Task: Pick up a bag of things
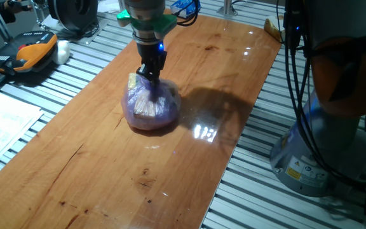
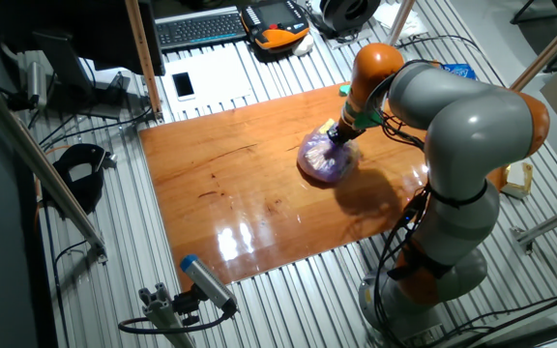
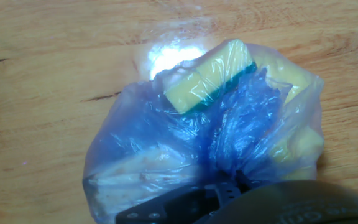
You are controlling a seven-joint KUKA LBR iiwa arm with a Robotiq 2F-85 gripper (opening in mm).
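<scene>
Nearest the hand camera, the dark fingers of the gripper are seen at the bottom edge of the hand view, pressed together on the gathered neck of the bag of things, whose crumpled plastic is bunched between them. From left to right in that view, bare wooden board is seen first, then the bulging left side of the bag with pale tan items showing through, then a yellow sponge with a green backing lying tilted against the upper wall of the bag, and at the far right more yellow pieces pressed against the plastic. In one fixed view, an orange and black handheld device is seen at the far left on the slatted metal table, beside white papers; the wooden board is laid across the table, and the bag of things is seen resting on it, roughly at mid-width and toward the far half, with the gripper descending upright onto its top from a green collar. A bright reflection is seen on the board just to the right of the bag, and the grey base of the arm is stood at the far right. In the other fixed view, a keyboard is seen behind the board, the bag is seen near the board's middle, and the grey and orange arm is bent over it.
</scene>
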